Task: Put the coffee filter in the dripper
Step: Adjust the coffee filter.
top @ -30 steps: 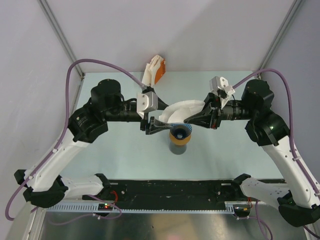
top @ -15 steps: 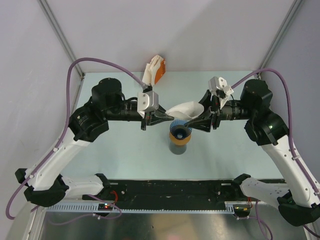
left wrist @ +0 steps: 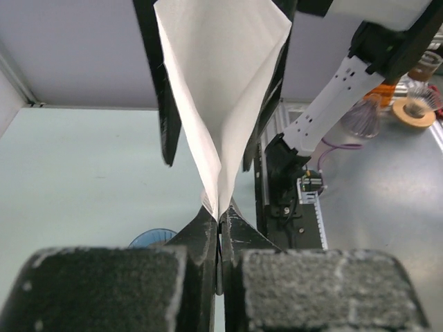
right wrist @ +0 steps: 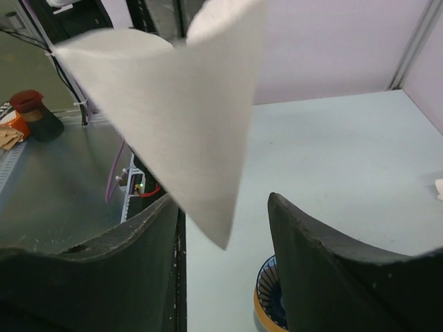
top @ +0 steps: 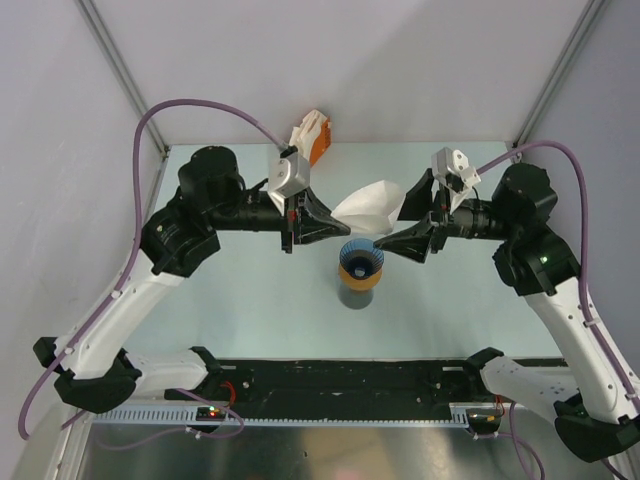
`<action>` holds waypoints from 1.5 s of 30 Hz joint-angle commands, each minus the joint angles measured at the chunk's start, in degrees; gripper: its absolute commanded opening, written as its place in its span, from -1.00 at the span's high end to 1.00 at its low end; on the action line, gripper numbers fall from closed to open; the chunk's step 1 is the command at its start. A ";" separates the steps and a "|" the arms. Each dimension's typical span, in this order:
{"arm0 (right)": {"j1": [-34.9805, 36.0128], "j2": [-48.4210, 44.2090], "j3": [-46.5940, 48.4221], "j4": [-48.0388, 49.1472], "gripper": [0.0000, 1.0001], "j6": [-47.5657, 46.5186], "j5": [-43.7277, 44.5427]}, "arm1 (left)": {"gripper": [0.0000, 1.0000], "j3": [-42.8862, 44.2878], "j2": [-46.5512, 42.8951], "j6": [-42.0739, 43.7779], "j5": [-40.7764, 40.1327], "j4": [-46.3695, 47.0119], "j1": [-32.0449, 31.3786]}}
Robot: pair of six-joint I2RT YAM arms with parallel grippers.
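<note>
**A:** The left gripper [top: 325, 222] has snapped shut since a second ago, and the right gripper [top: 408, 220] has let go and is now closing again, staying about where it was!

**B:** And the coffee filter [top: 370, 207] has drifted a touch farther back. The left fingers [left wrist: 208, 238] are now pressing tight together, pinching the filter's pointed corner.

**A:** Over on the other side, the right fingers [right wrist: 332, 263] are still spread. The filter's tip [right wrist: 221, 238] is hanging in the gap between them, touching neither in the wrist view.

**B:** So where is the filter sitting?

**A:** It's hanging in the air between the two grippers, fanning open towards the right, just to the far side of the dripper [top: 360, 259] and not in it.

**B:** The dripper is waiting mouth-up at the middle of the table [top: 250, 300], resting on the orange ring [top: 360, 279] atop the dark grey cup [top: 355, 297].
</note>
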 commanded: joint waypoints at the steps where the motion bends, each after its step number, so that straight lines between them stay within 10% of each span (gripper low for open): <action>1: 1.08 0.28 -1.07 8.85 -0.21 5.71 1.18 | 1.00 -0.08 -0.57 -7.21 2.92 7.07 0.78; 21: 1.41 -1.62 -1.80 7.21 0.93 4.91 0.63 | 1.00 -2.95 -0.73 -12.82 5.13 10.78 3.99; 28: 0.14 -1.69 -1.79 5.97 1.00 4.92 0.36 | 0.99 -3.18 -1.37 -13.55 5.71 11.09 4.08; 34: 0.10 -1.02 -1.78 6.60 1.00 7.23 0.64 | -0.48 -2.51 -1.16 -13.59 1.57 11.14 3.57; 39: 1.54 -0.58 -1.81 5.19 1.00 7.21 0.64 | -0.88 -1.28 0.12 -13.17 0.03 11.16 2.30; 45: 3.37 -0.55 -1.73 3.49 1.00 5.66 1.13 | -0.88 -0.29 1.59 -12.83 -0.32 11.21 0.36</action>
